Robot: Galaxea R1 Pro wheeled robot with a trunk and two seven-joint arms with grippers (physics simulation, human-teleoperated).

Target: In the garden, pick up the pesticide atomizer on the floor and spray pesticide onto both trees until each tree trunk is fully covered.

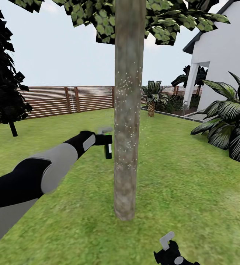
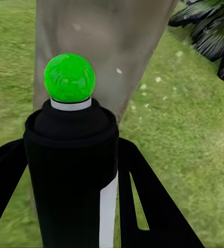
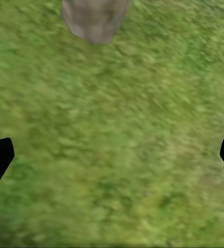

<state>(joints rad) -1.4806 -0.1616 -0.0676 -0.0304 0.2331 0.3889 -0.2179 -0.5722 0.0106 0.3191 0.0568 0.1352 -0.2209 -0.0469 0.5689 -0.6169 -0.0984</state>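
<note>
A green lawn [image 1: 193,191] runs back to a brown slatted fence [image 1: 61,99] under pale sky; a white house [image 1: 226,55] stands right, fronted by broad-leaved plants [image 1: 230,121]; a dark conifer [image 1: 2,73] stands left.

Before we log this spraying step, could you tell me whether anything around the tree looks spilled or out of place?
Nothing stands out. The left pincer holds the pesticide atomizer close beside the tree trunk, and white pesticide specks dot the bark, with a few drifting just past it.
</note>
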